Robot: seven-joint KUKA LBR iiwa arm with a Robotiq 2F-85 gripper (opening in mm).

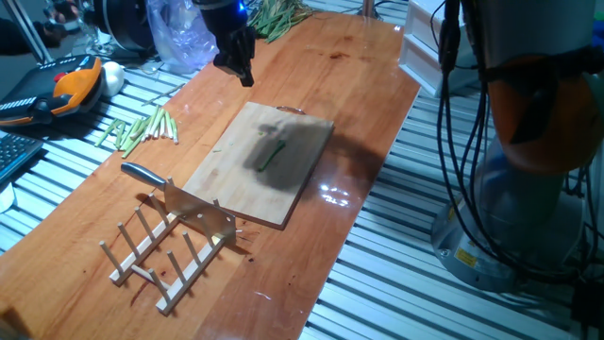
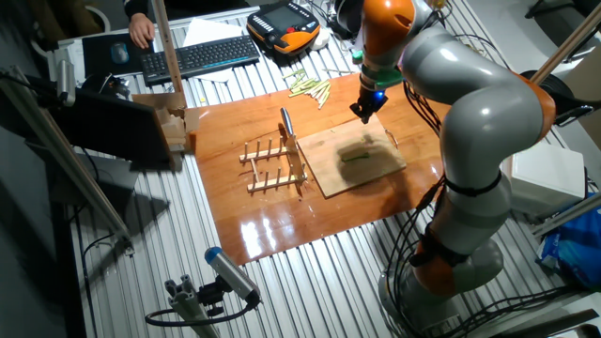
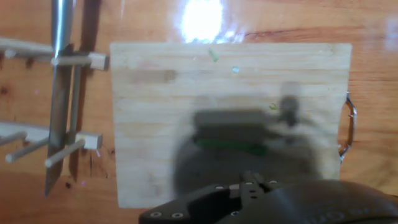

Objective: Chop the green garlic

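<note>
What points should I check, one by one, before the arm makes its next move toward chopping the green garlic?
1. Green garlic lies on the cutting board: ok.
2. Stalk uncut, one piece: ok.
3. Knife rests in the wooden rack, not in the gripper: not ok for chopping.
4. Gripper raised, apart from board and stalk: ok.
5. Jaws open or shut: cannot tell.
6. Knife handle free of obstacles: ok.

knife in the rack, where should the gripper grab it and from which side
Probably the black handle, approached from above. The knife sits blade-down in the wooden rack, with pegs crowding the blade, while the handle sticks out free past the rack's end, away from the cutting board.
</note>
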